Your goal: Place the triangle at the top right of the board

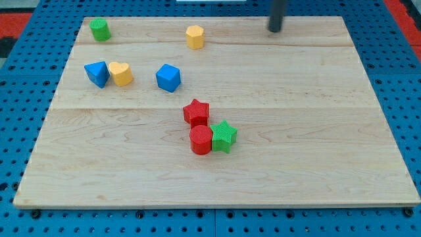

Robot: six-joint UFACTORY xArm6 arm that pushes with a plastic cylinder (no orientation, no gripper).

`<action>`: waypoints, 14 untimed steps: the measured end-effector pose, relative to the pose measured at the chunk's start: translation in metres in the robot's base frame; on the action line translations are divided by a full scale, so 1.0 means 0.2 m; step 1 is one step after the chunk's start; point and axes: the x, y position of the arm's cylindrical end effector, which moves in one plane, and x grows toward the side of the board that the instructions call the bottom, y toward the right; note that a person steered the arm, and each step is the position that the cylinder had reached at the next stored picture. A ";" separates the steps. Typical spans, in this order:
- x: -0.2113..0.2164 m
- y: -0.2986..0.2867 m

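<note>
The blue triangle block (97, 73) lies at the view's left of the wooden board (309, 131), touching a yellow rounded block (121, 73) on its right. My tip (274, 29) is a dark rod end near the view's top, right of centre, far from the triangle and touching no block.
A green block (100, 29) sits at the top left. A yellow hexagon-like block (195, 36) is at the top centre. A blue cube-like block (168, 78) lies left of centre. A red star (196, 112), red cylinder (200, 139) and green star (224, 136) cluster at the middle.
</note>
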 end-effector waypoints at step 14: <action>0.55 -0.92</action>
